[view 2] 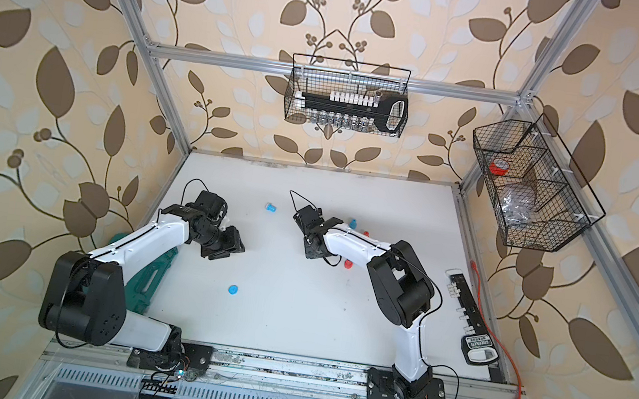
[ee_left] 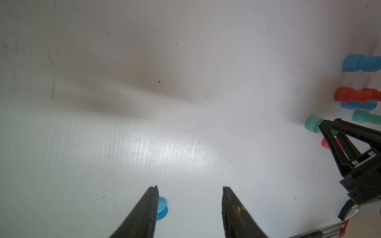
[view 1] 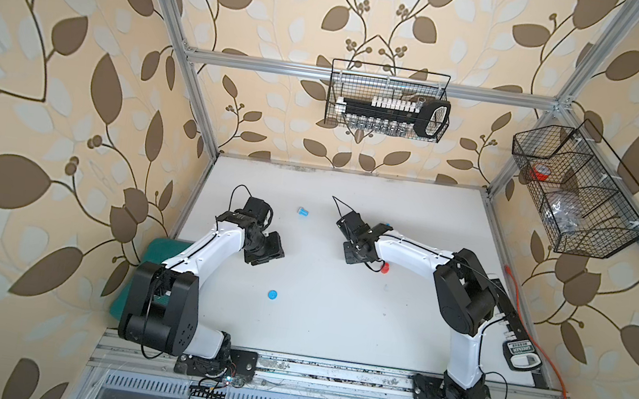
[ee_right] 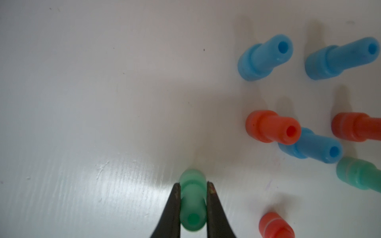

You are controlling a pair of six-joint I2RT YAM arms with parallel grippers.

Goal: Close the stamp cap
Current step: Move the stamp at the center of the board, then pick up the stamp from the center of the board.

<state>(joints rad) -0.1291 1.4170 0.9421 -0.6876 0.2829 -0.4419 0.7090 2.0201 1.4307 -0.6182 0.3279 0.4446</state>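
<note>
I am a two-armed robot at a white table [view 1: 334, 328], seen from above and from both wrists. My right gripper [ee_right: 193, 183] is loosening around the narrow stem of a green stamp [ee_right: 192, 206]. Both fingers are still at its sides with no gap that I can see. The stamp stands upright with its wide end on the table, and a ring around that end suggests its cap is already seated. I judge this step to be setting a finished stamp down. It stands near a red stamp [ee_right: 272, 126], which is one of a loose group of red, blue and green stamps standing apart from my fingers. The next move calls for easing these jaws further apart and lifting straight up, so the tall stamp does not tip into its neighbours. My left gripper [ee_left: 190, 187] is released, jaws spread and nothing between them. A loose blue cap [ee_left: 162, 210] lies on the table just beside one finger, seen through the gap and partly hidden by it. Farther back, well apart from both grippers, a blue stamp [view 1: 302, 212] lies on its side. That pair looks like the work left, and I must bring my left jaws around the cap.
</note>
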